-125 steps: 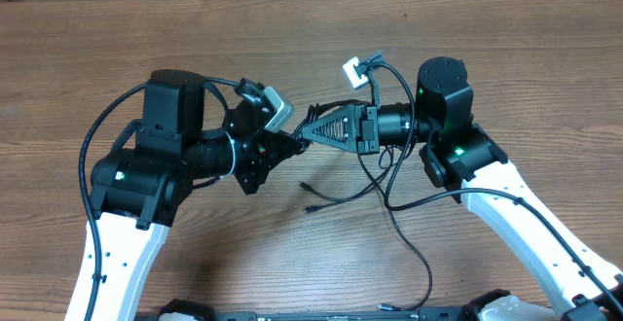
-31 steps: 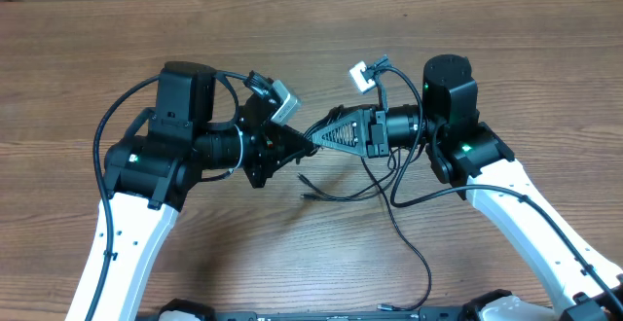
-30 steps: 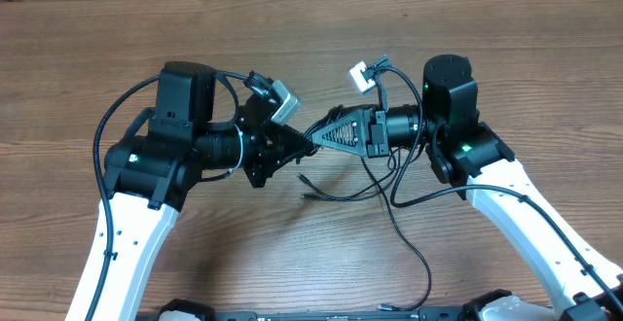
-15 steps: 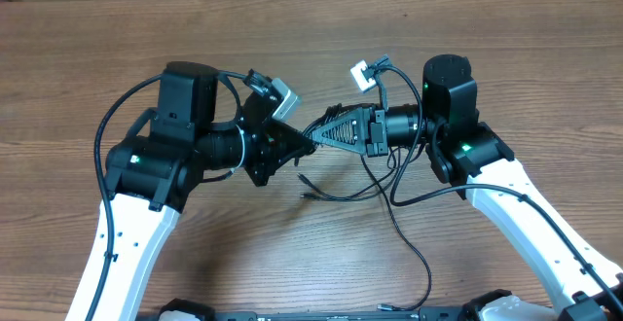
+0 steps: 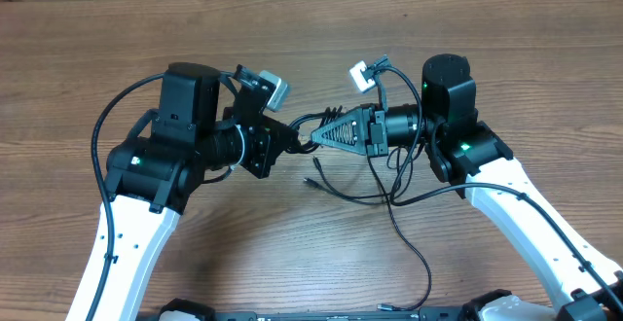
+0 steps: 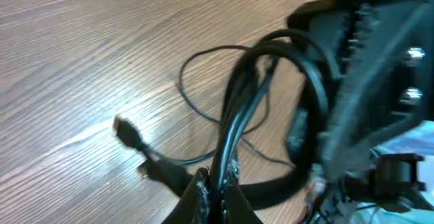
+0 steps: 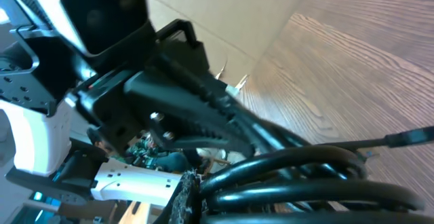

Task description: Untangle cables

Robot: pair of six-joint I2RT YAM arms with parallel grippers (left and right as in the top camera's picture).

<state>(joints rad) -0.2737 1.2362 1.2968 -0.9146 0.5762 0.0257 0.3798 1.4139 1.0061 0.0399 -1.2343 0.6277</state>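
The cables are thin black cords bunched between my two grippers over the middle of the table [image 5: 304, 126]. My left gripper [image 5: 290, 142] is shut on a few strands [image 6: 234, 115], which rise from between its fingertips [image 6: 217, 191]. My right gripper [image 5: 315, 138] faces it tip to tip and is shut on looped strands [image 7: 305, 176] beside its finger [image 7: 186, 197]. One loose cord hangs down to the table and ends in a small plug [image 5: 313, 181], also seen in the left wrist view [image 6: 129, 132]. Another strand trails toward the front edge [image 5: 426, 274].
The wooden table [image 5: 292, 29] lies under both arms. A small camera sits on the right wrist and another one [image 5: 274, 88] on the left wrist. The left arm body [image 7: 108, 20] fills the left part of the right wrist view.
The left gripper has shifted a little left and down and rotated, pulling the held strands taut. The loose plug on the table has slid slightly right. The right arm has barely moved.
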